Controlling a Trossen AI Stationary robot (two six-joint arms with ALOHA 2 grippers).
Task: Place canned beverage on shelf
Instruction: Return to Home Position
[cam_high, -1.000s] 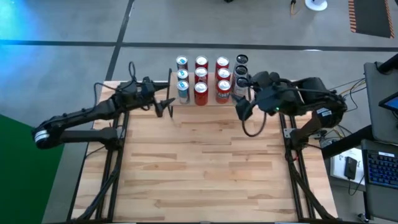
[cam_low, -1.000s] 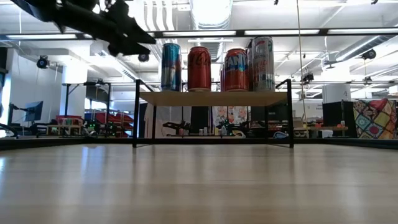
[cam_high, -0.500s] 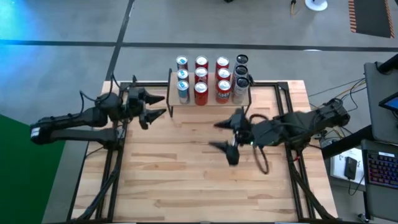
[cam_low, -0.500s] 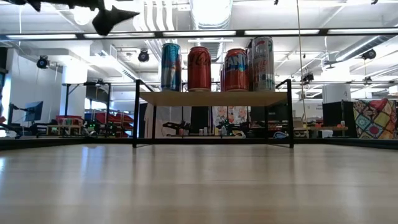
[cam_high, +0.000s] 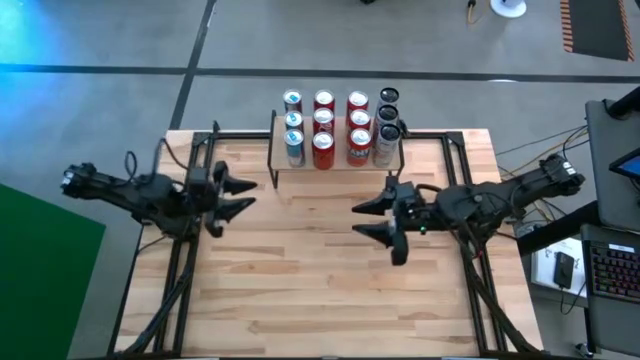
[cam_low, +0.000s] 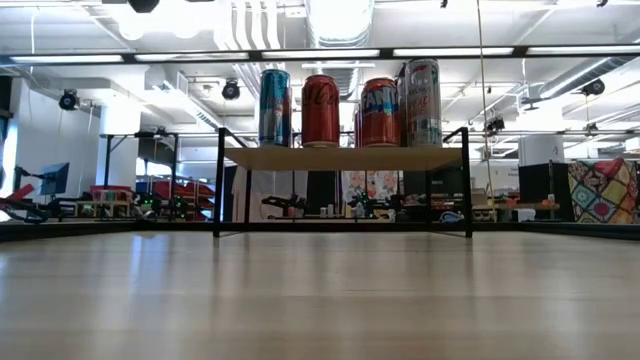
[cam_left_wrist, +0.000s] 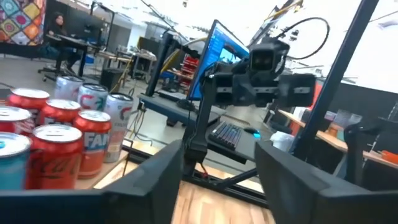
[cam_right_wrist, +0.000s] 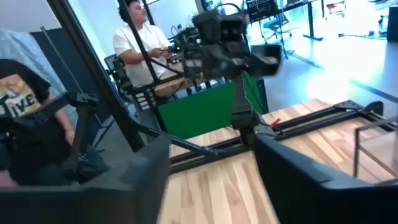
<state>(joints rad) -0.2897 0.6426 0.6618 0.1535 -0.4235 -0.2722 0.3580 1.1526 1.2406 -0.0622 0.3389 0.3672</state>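
Several cans (cam_high: 340, 125) stand upright in rows on the shelf (cam_high: 272, 150), a low plank on black legs (cam_low: 345, 158) at the table's far middle; the low view shows them (cam_low: 320, 110) side by side. My left gripper (cam_high: 244, 195) hovers open near the table's left side, nearer than the shelf, pointing right with nothing between its fingers. My right gripper (cam_high: 366, 220) hovers open right of the table's middle, pointing left, also with nothing in it. The left wrist view has the cans (cam_left_wrist: 56, 137) off to one side.
Bare wooden tabletop (cam_high: 310, 280) lies between and in front of both grippers. Black frame rails (cam_high: 190, 250) run along the table's left and right sides. People (cam_right_wrist: 140, 43) sit at desks beyond the table's left side.
My left gripper has drawn back from the shelf's left end toward the table's left and near edges. My right gripper has left the shelf's right end, come toward the near edge and tipped from slanting down to level. Both finger gaps have narrowed somewhat.
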